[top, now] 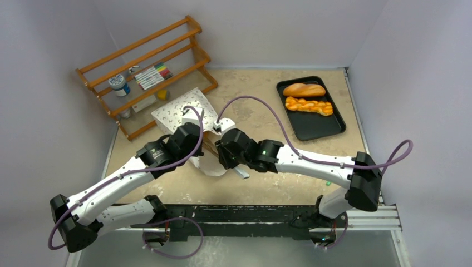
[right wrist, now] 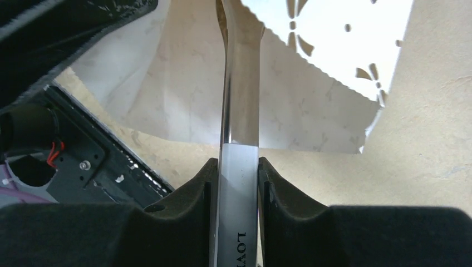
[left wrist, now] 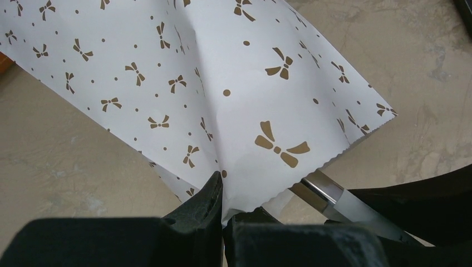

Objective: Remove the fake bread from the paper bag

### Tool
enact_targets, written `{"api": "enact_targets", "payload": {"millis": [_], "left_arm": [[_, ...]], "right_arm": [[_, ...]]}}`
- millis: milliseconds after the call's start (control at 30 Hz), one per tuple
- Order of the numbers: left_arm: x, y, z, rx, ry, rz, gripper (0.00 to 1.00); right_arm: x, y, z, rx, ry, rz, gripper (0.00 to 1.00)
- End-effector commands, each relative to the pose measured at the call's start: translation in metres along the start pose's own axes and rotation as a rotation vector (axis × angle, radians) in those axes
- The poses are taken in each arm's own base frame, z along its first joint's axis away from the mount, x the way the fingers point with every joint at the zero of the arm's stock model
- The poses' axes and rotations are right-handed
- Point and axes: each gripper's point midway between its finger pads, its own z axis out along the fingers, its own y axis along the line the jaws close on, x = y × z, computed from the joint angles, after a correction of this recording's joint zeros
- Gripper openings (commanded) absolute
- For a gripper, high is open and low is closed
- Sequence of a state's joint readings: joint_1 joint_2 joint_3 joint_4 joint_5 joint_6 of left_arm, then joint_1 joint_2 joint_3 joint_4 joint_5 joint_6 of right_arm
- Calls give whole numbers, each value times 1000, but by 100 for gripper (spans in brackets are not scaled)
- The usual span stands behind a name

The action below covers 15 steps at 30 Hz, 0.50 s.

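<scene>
Tan table (top: 261,189), white walls on three sides. Both arms reach to mid-table and meet over the bag.

Wooden rack (top: 139,43) sits far left, leaning back, with markers (top: 151,76) and a jar (top: 118,84) on its shelves.

Bag (top: 178,111) lies on the left part of the table, just in front of the rack and well apart from the tray. It's white with brown bow-like marks, and the mouth faces the arms. The serrated mouth edge is lifted off the table.

Black tray (top: 320,127) is far right. Two breads are on it: a plain loaf (top: 304,89) at the back and a braid (top: 309,105) just in front of it, side by side.

Left fingers (left wrist: 214,200) are clenched on the bag's mouth edge, with the paper pinched between the pads and the top panel held up.

Right fingers (right wrist: 273,189) are clenched on the handle of a shiny metal tool (right wrist: 242,100), lettering partly readable on it. Its far end runs into the open mouth under the raised panel. The left wrist view shows the same tool beside the pinched edge.

Bag interior looks pale. Can't tell what's inside; the tool and paper block the view.
</scene>
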State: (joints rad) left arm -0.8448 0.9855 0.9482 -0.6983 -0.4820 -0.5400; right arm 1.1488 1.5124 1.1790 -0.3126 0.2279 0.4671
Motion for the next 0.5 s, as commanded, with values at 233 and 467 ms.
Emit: {"api": "enact_targets", "payload": {"millis": [233,467], "left_arm": [[-28,-10,-6,21,-70,-54,0],[-31,-10,-9,26,-74,-54,0]], "right_arm": [[-12,-4,17,56,-37,44,0],[-1,-11,29,77,3,73,6]]}}
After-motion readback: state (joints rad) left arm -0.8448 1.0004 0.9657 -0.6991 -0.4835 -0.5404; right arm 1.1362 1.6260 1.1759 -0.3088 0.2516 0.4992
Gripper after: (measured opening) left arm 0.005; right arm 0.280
